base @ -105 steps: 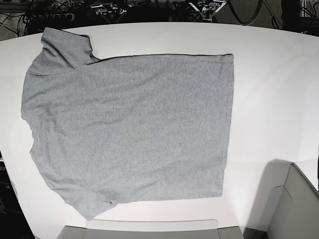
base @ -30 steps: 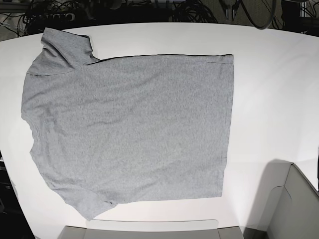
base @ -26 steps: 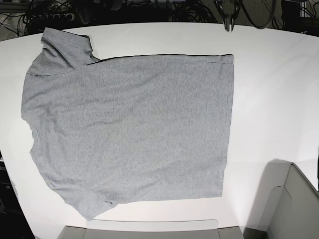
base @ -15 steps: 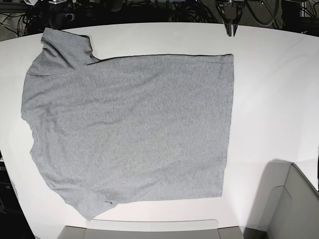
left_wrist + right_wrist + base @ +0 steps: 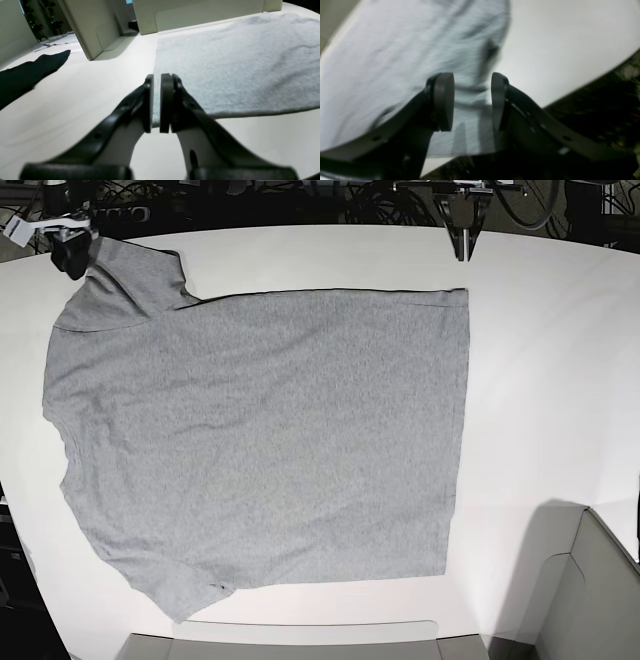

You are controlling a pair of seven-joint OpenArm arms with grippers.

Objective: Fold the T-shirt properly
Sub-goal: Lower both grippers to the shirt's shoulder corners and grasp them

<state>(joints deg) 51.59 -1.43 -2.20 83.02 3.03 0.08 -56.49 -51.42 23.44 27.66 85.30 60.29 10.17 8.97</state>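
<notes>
The heather-grey T-shirt (image 5: 260,430) lies flat on the white table (image 5: 550,380), plain side up, collar end at the left and hem at the right. My left gripper (image 5: 463,242) hovers just behind the far hem corner. In the left wrist view its jaws (image 5: 155,80) are almost closed with a thin gap and hold nothing, and the shirt's hem edge (image 5: 237,62) lies just beyond. My right gripper (image 5: 72,255) is over the far sleeve. In the right wrist view it (image 5: 472,85) is open above the blurred grey cloth (image 5: 395,50).
Beige box walls stand at the table's front edge (image 5: 300,642) and front right corner (image 5: 590,590); the corner one also shows in the left wrist view (image 5: 95,27). A dark cloth (image 5: 25,72) lies on the table, off to the right of the shirt. Cables run along the back edge.
My left gripper has come up from the back to the far hem corner. My right gripper has come into view over the far sleeve. The shirt has not moved.
</notes>
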